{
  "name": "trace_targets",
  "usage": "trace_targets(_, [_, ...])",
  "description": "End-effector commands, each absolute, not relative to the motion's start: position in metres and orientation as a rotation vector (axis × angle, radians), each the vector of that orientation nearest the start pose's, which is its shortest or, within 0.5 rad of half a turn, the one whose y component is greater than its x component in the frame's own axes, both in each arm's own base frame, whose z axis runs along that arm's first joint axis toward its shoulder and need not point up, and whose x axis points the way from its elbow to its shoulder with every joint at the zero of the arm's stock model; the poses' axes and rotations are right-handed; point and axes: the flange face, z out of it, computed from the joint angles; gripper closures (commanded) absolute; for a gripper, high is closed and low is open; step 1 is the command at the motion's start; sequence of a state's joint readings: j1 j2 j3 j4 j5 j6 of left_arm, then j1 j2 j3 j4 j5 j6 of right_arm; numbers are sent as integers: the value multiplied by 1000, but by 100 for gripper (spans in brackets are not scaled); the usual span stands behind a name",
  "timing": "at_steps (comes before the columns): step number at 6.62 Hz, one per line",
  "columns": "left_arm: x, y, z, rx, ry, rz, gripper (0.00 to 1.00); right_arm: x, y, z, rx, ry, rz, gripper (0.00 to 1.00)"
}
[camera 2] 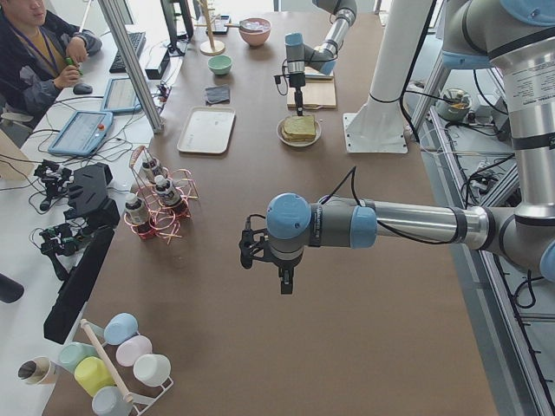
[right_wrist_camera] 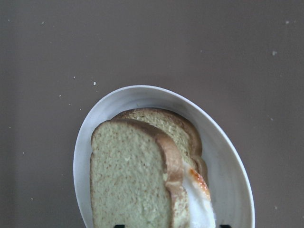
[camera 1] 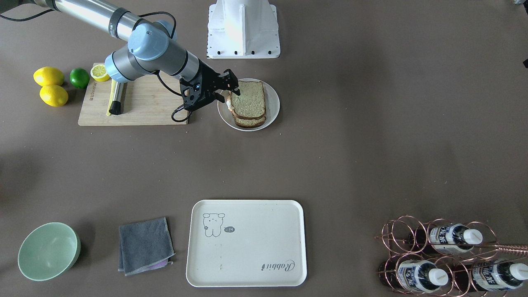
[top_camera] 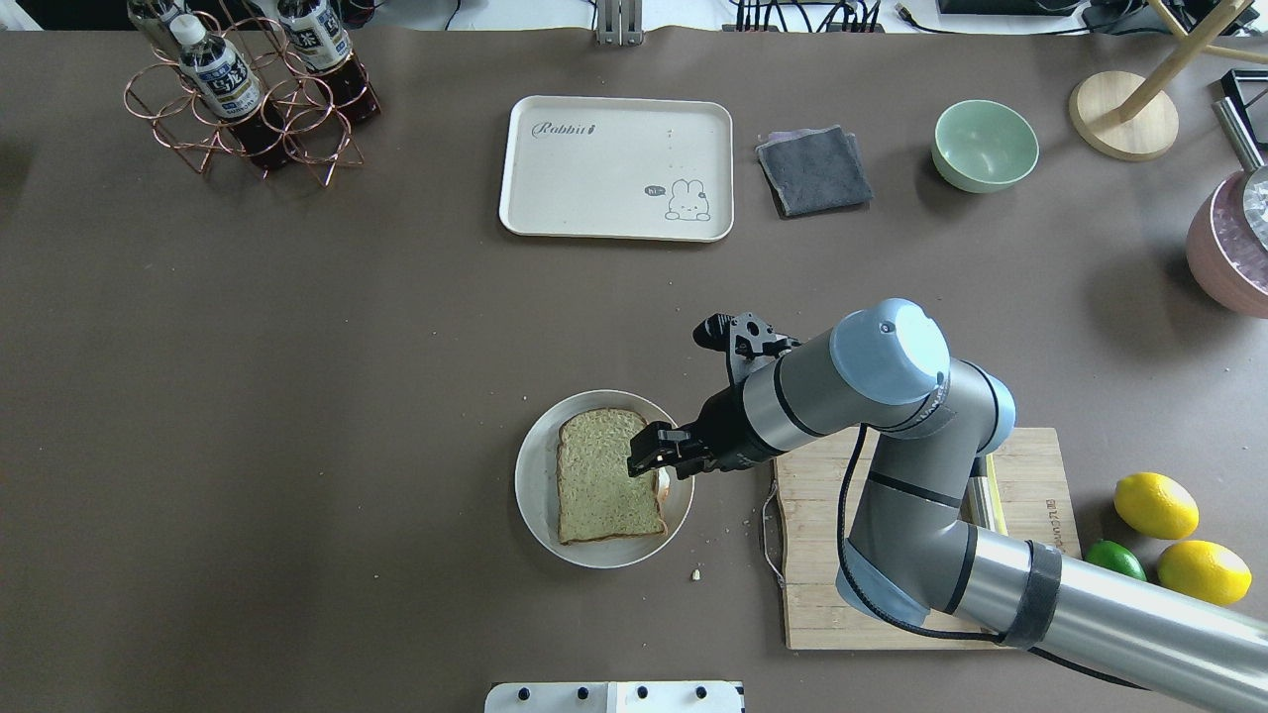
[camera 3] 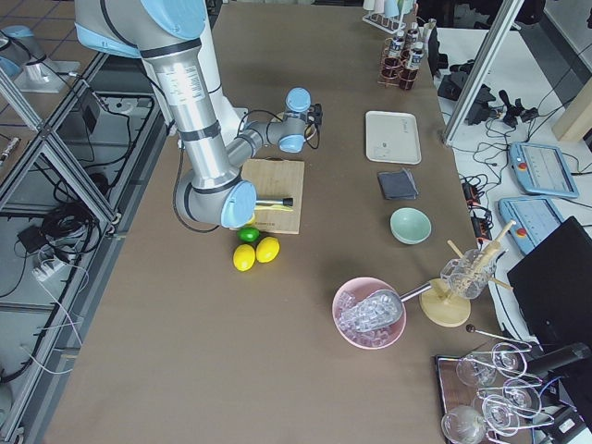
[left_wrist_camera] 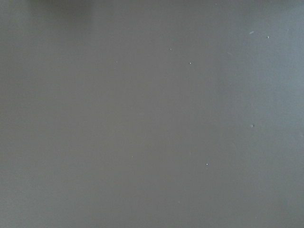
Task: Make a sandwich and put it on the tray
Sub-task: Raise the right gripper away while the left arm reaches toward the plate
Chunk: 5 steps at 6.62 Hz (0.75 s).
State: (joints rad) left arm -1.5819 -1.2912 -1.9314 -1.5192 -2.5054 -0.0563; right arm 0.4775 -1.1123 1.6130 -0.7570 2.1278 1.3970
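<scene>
The right gripper (top_camera: 649,465) hangs at the edge of the sandwich (top_camera: 599,475). Its two fingers are spread apart and hold nothing. The sandwich is two square slices of pale, brown-crusted bread with one fried egg between. It sits on one small round white plate (top_camera: 535,485). The one big cream tray (top_camera: 594,178) lies well apart. Near the plate are one wooden cutting board (top_camera: 804,624), two yellow lemons (top_camera: 1155,505) and one green lime (top_camera: 1114,560). The left gripper (camera 2: 286,279) hangs over bare table; I cannot tell if it is spread or closed.
</scene>
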Motion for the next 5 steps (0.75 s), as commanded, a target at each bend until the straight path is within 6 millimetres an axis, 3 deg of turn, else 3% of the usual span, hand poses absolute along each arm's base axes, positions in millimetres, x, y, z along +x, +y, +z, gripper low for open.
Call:
trace_targets(1, [-23, -379, 567, 28, 1011, 49, 2, -492, -388, 290, -25, -1351, -72, 0])
trace_targets(2, [-4, -383, 557, 48, 1031, 74, 2, -452, -403, 295, -51, -1321, -35, 0])
trace_targets(3, [23, -389, 540, 31, 1053, 29, 2, -417, -420, 282, -85, -1295, -5, 0])
trace_targets(4, [58, -387, 526, 21, 1089, 22, 3, -390, -426, 284, -101, -1263, 33, 0])
trace_targets(5, [101, -388, 502, -14, 1126, 8, 3, -362, -439, 303, -107, -1240, 65, 0])
